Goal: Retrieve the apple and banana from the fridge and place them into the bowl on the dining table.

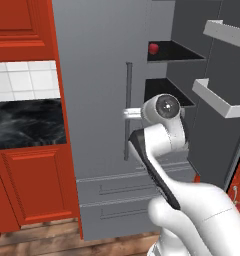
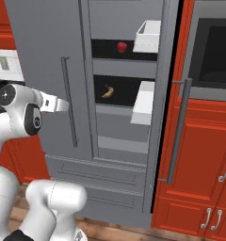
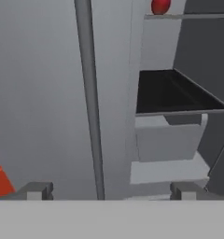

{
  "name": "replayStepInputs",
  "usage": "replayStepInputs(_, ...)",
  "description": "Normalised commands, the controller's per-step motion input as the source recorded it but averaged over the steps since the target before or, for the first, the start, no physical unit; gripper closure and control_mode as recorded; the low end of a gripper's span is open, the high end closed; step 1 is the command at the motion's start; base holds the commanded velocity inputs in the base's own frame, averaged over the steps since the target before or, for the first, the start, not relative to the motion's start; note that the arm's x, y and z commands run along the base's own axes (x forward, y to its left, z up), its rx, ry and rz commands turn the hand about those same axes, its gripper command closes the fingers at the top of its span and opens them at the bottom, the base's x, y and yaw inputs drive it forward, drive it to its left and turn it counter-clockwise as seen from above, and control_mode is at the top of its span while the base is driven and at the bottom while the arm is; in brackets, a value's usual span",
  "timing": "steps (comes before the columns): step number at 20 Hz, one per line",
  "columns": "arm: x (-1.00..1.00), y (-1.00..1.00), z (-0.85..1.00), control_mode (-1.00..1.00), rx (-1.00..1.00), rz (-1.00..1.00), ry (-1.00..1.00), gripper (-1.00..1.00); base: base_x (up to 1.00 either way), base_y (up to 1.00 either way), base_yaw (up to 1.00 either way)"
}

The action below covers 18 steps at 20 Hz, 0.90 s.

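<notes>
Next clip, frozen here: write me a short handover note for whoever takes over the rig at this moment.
Gripper: open, empty, facing the fridge's closed left door, its bar handle between the fingertips' line of sight; nothing touched.
Fridge: right door swung open, left door shut.
Apple: on the upper inner shelf.
Banana: on the shelf below it.
Done: fridge opened on one side, fruit exposed.
Left: open the left door by its handle, take each fruit, carry them to the bowl on the dining table.
</notes>
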Motion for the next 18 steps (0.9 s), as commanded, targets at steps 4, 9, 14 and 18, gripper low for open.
replayStepInputs(4, 0.68, -0.06, 0.00, -1.00, 0.15, 0.03, 0.15, -1.00, 0.00, 0.00, 0.00)
replayStepInputs(9, 0.66, 0.00, -0.01, -1.00, 0.02, 0.12, 0.02, -1.00, 0.00, 0.00, 0.00)
replayStepInputs(14, 0.80, 0.00, -0.13, -1.00, 0.00, 0.10, 0.00, -1.00, 0.00, 0.00, 0.00)
replayStepInputs(18, 0.71, 0.09, -0.34, -1.00, 0.00, 0.02, -0.07, -1.00, 0.00, 0.00, 0.00)
